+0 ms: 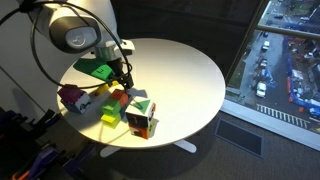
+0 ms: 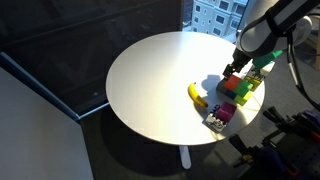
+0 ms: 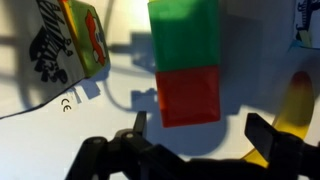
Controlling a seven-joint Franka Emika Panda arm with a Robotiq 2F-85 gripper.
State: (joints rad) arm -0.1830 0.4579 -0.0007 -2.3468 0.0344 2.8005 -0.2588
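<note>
My gripper (image 3: 198, 130) is open and empty, fingers spread wide. In the wrist view a red block (image 3: 190, 95) lies just beyond the fingertips, joined end to end with a green block (image 3: 185, 35). In both exterior views the gripper (image 1: 123, 76) (image 2: 236, 68) hovers just above this red block (image 1: 119, 98) (image 2: 230, 85) among a cluster of toys on the round white table (image 1: 185, 70) (image 2: 150, 80). A yellow banana (image 3: 296, 108) lies to the right of the blocks; it also shows in both exterior views (image 1: 108, 115) (image 2: 197, 95).
A colourful printed cube (image 1: 140, 113) (image 3: 75, 40) stands beside the blocks. A purple toy (image 1: 70, 97) (image 2: 225, 113) sits near the table's edge, and a flat green piece (image 1: 95, 68) (image 2: 262, 60) is fixed to my hand. A window (image 1: 285, 55) overlooks a street.
</note>
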